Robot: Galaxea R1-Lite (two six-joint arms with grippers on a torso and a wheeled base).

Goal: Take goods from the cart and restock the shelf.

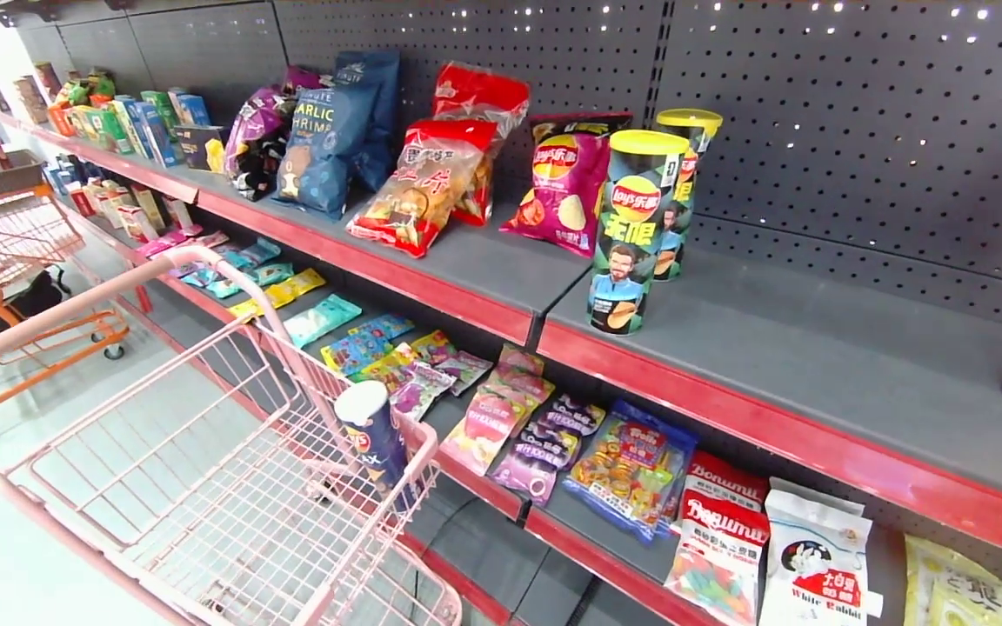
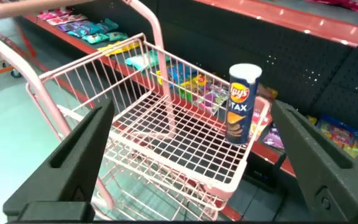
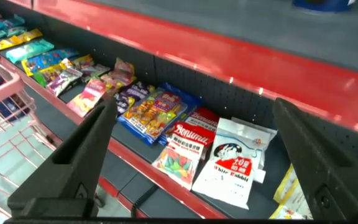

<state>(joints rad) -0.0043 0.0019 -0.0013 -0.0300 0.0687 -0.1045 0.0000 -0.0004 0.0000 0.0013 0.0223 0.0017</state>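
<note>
Left gripper (image 2: 191, 112) spread wide and empty, right gripper (image 3: 192, 106) likewise. Blue can (image 1: 375, 439) stands upright in the cart (image 1: 75, 310) corner, seven o'clock. Best squeeze it squarely mid-body, then lift to the bare shelf (image 1: 814, 365) at three o'clock.

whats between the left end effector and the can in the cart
Only the cart's bare wire floor, seen in the left wrist view: the open left end effector hangs short of it, and the can stands in a corner.
</note>
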